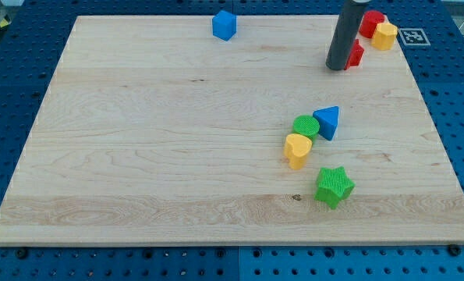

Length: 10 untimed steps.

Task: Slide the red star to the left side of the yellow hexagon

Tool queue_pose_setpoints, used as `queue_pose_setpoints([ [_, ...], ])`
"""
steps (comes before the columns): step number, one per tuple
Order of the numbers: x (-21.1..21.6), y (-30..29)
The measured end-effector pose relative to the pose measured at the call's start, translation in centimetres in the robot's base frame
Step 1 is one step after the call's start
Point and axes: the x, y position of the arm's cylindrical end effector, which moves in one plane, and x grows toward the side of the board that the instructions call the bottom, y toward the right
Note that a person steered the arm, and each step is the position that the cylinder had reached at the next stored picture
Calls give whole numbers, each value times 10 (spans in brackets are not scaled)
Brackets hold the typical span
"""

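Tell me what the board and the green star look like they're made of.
The board looks like pale wood with a matte finish: long grain lines and a small dark knot show. The green star looks like plastic, possibly 3D-printed, with fine ridges across its top and flat, even colour. Neither can be confirmed from sight alone.

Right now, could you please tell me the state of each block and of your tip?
My tip: down on board, touching red star's left side.
Red star: partly hidden behind rod.
Yellow hexagon: against red block.
Blue cube: alone.
Green cylinder: between blue triangle and yellow heart.
Green star: alone.
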Motion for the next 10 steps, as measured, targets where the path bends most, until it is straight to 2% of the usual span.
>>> queue_pose_setpoints([
  [1, -20, 0],
  [4, -1, 17],
  [7, -2, 49],
  [10, -24, 50],
])
